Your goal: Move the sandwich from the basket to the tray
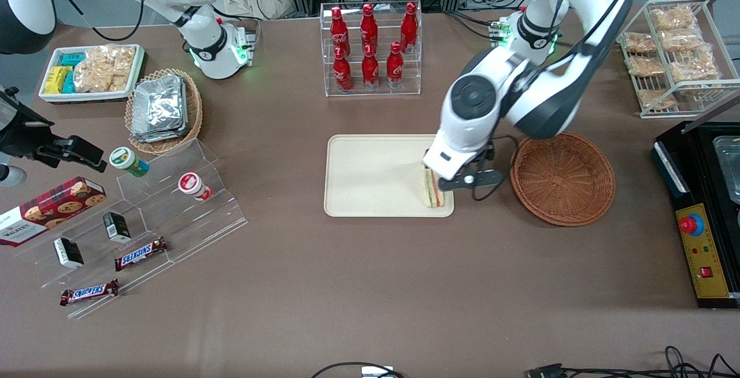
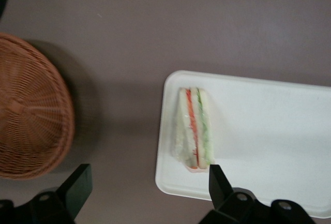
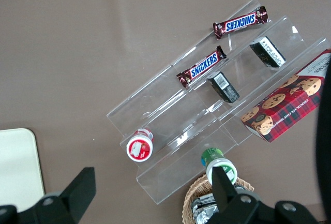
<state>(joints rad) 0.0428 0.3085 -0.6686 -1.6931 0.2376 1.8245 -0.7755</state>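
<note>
Snickers bars point(image 1: 89, 292) lie nearest the front camera, on a clear stepped stand point(image 1: 173, 216) toward the parked arm's end of the brown surface point(image 1: 370, 285). Farther along sits the cream tray point(image 1: 370, 175), and the sandwich point(image 1: 432, 189) rests on it at the corner closest to the round brown basket point(image 1: 562, 178), its green and red layers showing. High above the sandwich hangs the left arm's tool point(image 2: 150, 180), its fingers point(image 2: 220, 182) spread wide with nothing between them. The basket sits beside the tray, toward the working arm's end.
</note>
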